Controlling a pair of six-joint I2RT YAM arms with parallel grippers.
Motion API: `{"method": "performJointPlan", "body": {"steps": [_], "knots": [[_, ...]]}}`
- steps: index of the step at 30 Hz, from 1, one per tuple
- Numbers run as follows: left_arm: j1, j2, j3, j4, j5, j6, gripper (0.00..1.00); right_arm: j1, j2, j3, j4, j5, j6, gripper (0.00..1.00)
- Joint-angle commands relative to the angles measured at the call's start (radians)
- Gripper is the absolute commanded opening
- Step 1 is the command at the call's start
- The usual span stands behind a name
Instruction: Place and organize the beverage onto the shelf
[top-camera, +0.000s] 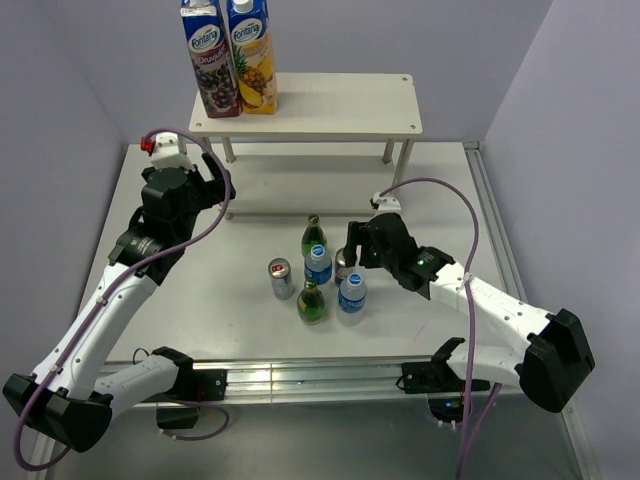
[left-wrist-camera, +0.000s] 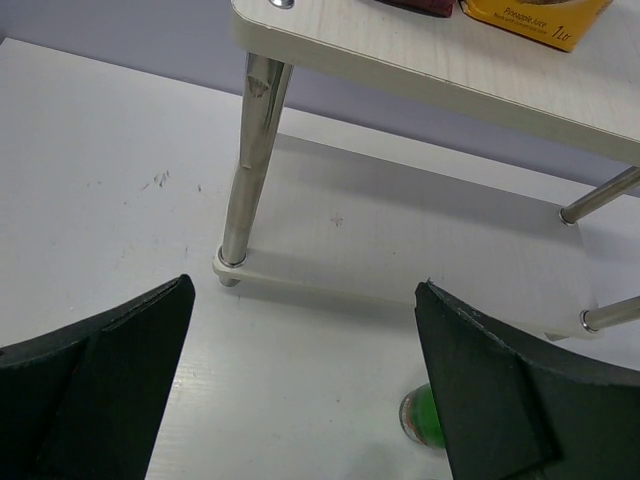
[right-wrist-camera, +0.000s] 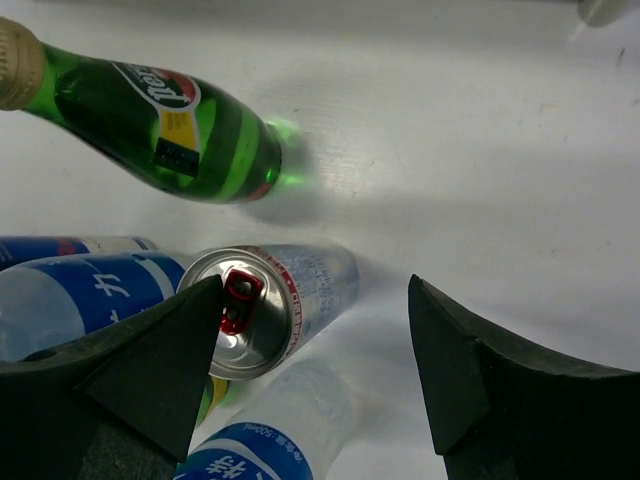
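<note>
The white two-tier shelf (top-camera: 340, 105) stands at the back, with a purple juice carton (top-camera: 210, 60) and a yellow pineapple carton (top-camera: 252, 55) on its top board's left end. My left gripper (top-camera: 218, 185) is open and empty in front of the shelf's left post (left-wrist-camera: 250, 160) and lower board (left-wrist-camera: 420, 240). My right gripper (top-camera: 350, 250) is open above a silver can (right-wrist-camera: 270, 305), which lies by its left finger (right-wrist-camera: 130, 370). In the mid-table cluster are two green bottles (top-camera: 314, 235) (top-camera: 312, 302), two water bottles (top-camera: 318, 265) (top-camera: 351, 293) and a second can (top-camera: 281, 278).
Grey walls close in the table at the back and both sides. A metal rail (top-camera: 300, 375) runs along the near edge. A green bottle's base (left-wrist-camera: 422, 418) shows beside my left gripper's right finger (left-wrist-camera: 520, 390). A green bottle (right-wrist-camera: 170, 125) and water bottles (right-wrist-camera: 90, 290) crowd the right wrist view.
</note>
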Motion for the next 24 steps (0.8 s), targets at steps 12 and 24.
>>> {"method": "performJointPlan", "body": {"steps": [12,24], "knots": [[0.001,-0.021,0.001,0.019,-0.029,0.012,0.98,0.116,0.005,-0.005,0.040,0.025,0.081,0.81],[0.000,-0.034,0.001,0.016,-0.032,0.016,0.97,0.179,0.060,0.086,-0.009,0.123,0.089,0.80]]}}
